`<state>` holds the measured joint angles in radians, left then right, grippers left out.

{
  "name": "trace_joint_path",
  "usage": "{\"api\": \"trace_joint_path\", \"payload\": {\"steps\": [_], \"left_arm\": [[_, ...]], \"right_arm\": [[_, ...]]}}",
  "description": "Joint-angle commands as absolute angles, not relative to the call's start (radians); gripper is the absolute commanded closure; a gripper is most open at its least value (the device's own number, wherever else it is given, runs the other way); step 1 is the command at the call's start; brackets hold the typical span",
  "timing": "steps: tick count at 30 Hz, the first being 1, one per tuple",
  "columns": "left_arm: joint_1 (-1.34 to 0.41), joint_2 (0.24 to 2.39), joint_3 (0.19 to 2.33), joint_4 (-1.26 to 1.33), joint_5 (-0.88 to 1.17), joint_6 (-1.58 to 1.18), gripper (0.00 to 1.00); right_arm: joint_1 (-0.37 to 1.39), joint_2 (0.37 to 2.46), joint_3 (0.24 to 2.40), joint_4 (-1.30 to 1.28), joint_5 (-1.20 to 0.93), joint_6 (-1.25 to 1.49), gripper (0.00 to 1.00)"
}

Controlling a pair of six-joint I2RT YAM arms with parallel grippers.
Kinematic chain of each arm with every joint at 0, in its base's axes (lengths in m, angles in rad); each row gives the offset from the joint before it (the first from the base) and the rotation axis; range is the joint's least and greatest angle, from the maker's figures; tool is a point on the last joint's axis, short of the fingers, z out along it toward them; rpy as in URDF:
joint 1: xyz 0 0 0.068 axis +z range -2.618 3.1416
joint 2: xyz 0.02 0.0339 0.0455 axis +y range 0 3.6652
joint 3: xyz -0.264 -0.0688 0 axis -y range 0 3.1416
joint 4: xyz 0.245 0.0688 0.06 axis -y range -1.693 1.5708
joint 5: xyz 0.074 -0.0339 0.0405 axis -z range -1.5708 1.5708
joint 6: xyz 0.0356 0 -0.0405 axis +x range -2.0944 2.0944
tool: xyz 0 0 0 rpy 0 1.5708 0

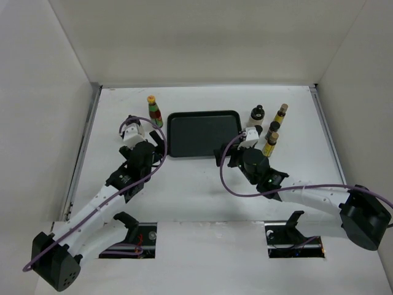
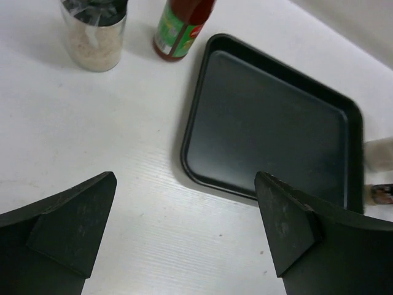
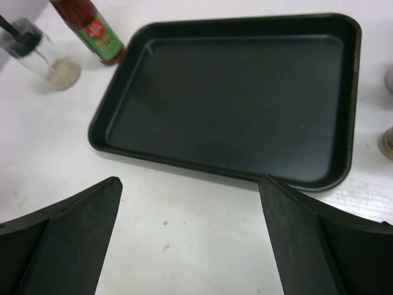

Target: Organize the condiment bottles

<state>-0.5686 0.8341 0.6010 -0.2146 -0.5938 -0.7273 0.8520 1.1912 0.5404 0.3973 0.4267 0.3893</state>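
Note:
A red-green bottle with a yellow cap stands left of the black tray. It also shows in the left wrist view and the right wrist view. A short clear bottle stands left of it and shows in the right wrist view too. A white bottle with a black cap, two slim yellow-filled bottles and a small dark one stand right of the tray. My left gripper is open and empty by the tray's left edge. My right gripper is open and empty before the tray's near right corner.
The tray holds nothing. White walls close in the table at the left, back and right. Two bottle bases show at the right edge of the left wrist view and the right wrist view.

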Motion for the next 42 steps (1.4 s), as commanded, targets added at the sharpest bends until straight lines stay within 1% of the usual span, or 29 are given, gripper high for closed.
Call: {"api": "trace_joint_path", "payload": {"steps": [1,2,4,10,11,12,14,16,18,19,20,21,22,23,24,27,29,32,42], "left_arm": [[-0.535,0.845,0.635,-0.227,-0.626,-0.709,0.00],[-0.521,0.845,0.635,-0.215,-0.630,-0.709,0.00],[-0.486,0.859,0.637,-0.161,-0.643,-0.683,0.00],[-0.461,1.034,0.774,-0.065,-0.670,-0.557,0.00],[-0.464,1.066,0.796,-0.042,-0.692,-0.539,0.00],[-0.466,1.086,0.808,-0.016,-0.709,-0.523,0.00],[-0.461,1.141,0.827,0.082,-0.716,-0.489,0.00],[-0.446,1.189,0.844,0.156,-0.678,-0.476,0.00],[-0.414,1.235,0.876,0.186,-0.652,-0.476,0.01],[-0.401,1.256,0.893,0.195,-0.643,-0.472,0.09],[-0.390,1.279,0.917,0.198,-0.638,-0.471,0.23],[-0.383,1.301,0.942,0.199,-0.637,-0.465,0.34],[-0.381,1.324,0.969,0.199,-0.632,-0.457,0.39],[-0.381,1.347,0.998,0.199,-0.623,-0.446,0.39],[-0.381,1.373,1.029,0.199,-0.608,-0.434,0.37],[-0.381,1.454,1.110,0.184,-0.601,-0.410,0.28],[-0.375,1.492,1.150,0.173,-0.592,-0.402,0.27],[-0.375,1.534,1.192,0.173,-0.603,-0.365,0.27],[-0.331,1.699,1.285,0.135,-0.643,-0.347,0.35]], "right_arm": [[0.858,1.189,0.565,0.531,0.396,0.400,0.00],[0.860,1.190,0.561,0.537,0.396,0.399,0.03],[0.860,1.190,0.561,0.538,0.396,0.399,0.24],[0.858,1.167,0.555,0.526,0.405,0.396,0.69],[0.860,1.167,0.554,0.525,0.405,0.394,0.75],[0.858,1.169,0.554,0.522,0.405,0.394,0.79],[0.852,1.175,0.551,0.522,0.405,0.396,0.82],[0.838,1.183,0.548,0.522,0.405,0.397,0.82],[0.835,1.187,0.548,0.522,0.406,0.397,0.77],[0.834,1.189,0.546,0.526,0.407,0.397,0.72],[0.831,1.192,0.545,0.531,0.407,0.397,0.66],[0.828,1.196,0.543,0.534,0.403,0.397,0.59],[0.826,1.203,0.543,0.534,0.402,0.397,0.54],[0.825,1.210,0.546,0.532,0.400,0.397,0.47],[0.824,1.218,0.551,0.528,0.400,0.396,0.42],[0.826,1.229,0.554,0.534,0.400,0.394,0.35],[0.828,1.236,0.555,0.535,0.396,0.394,0.34],[0.828,1.247,0.561,0.531,0.396,0.391,0.33],[0.825,1.244,0.555,0.535,0.396,0.390,0.31]]}}
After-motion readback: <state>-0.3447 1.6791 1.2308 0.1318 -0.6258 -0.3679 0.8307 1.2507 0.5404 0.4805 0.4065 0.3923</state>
